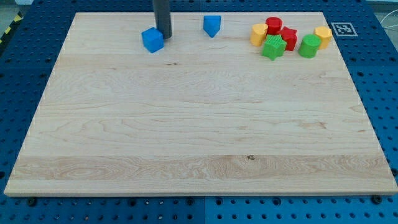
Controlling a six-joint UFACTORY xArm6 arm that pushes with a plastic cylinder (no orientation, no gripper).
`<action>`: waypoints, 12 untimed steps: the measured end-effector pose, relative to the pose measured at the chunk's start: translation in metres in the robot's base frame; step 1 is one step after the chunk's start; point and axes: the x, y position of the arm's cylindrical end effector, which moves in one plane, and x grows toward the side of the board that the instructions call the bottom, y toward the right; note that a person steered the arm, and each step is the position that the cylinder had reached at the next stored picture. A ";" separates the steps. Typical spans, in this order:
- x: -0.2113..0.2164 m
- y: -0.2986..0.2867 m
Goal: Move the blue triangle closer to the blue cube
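My tip is sitting right beside the blue cube, on its right, near the tabletop's top edge. I am not carrying any fingers, only a rod. The blue triangle is sitting apart, further right. Six other blocks are bunching at top right.

rod: upper part cut off by the view's top edge | red block: partly hidden behind green block, shape unclear | tip: touching blue cube or just beside, unclear
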 end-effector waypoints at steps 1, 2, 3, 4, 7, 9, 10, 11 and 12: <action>0.021 -0.036; 0.021 -0.037; -0.008 -0.027; -0.048 -0.001; -0.089 0.109; -0.053 0.121; -0.043 0.121; -0.027 0.121; -0.005 0.121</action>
